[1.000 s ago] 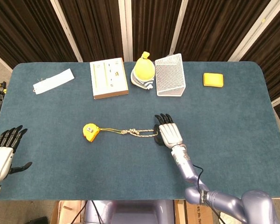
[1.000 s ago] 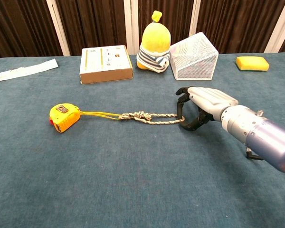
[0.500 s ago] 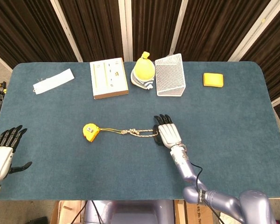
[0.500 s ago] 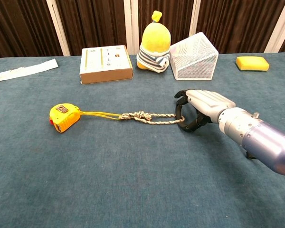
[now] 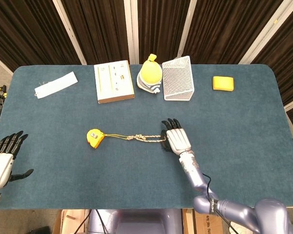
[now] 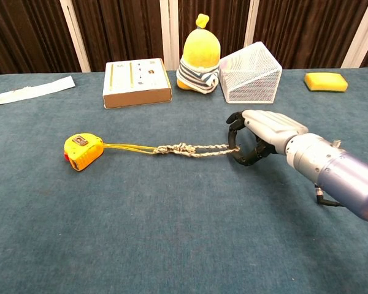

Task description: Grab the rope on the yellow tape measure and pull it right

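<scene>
The yellow tape measure [image 5: 94, 137] [image 6: 82, 151] lies left of the table's middle. Its knotted rope [image 5: 141, 139] [image 6: 190, 149] runs right from it, nearly straight. My right hand [image 5: 176, 139] [image 6: 260, 135] is at the rope's right end, palm down. Its dark fingers curl around that end and hold it slightly off the cloth. My left hand [image 5: 2, 158] hovers off the table's lower left corner with fingers spread and nothing in it; it shows only in the head view.
Along the far edge stand a flat box [image 5: 114, 81], a yellow plush toy [image 5: 150, 74] and a white wire basket [image 5: 178, 78]. A yellow sponge [image 5: 223, 83] lies far right and a white strip [image 5: 56, 84] far left.
The rope's right end has risen off the cloth in my right hand, and the rope has drawn straighter. The tape measure and my left hand have stayed put.
</scene>
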`<state>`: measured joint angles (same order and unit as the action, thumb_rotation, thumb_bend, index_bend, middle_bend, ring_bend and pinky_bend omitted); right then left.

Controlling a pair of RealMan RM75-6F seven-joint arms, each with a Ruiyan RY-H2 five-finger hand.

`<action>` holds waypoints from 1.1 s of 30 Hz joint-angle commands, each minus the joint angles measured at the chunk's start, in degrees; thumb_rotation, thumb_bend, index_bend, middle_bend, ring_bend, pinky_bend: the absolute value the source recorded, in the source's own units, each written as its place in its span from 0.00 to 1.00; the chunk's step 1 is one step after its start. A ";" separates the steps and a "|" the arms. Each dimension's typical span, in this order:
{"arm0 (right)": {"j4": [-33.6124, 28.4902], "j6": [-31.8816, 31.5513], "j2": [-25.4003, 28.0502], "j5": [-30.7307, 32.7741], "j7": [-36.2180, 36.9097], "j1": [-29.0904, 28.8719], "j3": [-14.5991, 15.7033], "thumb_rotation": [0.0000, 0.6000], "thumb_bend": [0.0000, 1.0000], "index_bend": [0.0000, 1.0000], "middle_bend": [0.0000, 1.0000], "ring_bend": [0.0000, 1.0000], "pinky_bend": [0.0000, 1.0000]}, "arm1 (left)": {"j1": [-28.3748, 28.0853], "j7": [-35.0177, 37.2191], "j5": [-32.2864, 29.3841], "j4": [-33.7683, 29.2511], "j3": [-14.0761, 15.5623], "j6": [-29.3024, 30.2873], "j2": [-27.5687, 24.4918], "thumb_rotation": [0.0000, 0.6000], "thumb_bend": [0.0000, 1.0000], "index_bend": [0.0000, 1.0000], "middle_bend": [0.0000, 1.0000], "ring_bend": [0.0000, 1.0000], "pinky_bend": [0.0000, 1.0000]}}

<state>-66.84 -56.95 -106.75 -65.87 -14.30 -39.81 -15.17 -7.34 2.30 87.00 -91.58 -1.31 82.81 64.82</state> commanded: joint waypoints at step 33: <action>-14.05 -7.45 20.47 5.02 0.35 10.16 -0.97 1.00 0.50 0.58 0.17 0.00 0.00 | 0.54 -2.12 1.08 -0.74 0.37 1.25 0.13 1.00 0.00 0.00 0.00 0.00 0.00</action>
<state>-80.67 -64.11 -86.85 -61.01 -14.22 -30.05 -16.04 -6.80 0.18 88.08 -92.32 -0.93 84.07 64.95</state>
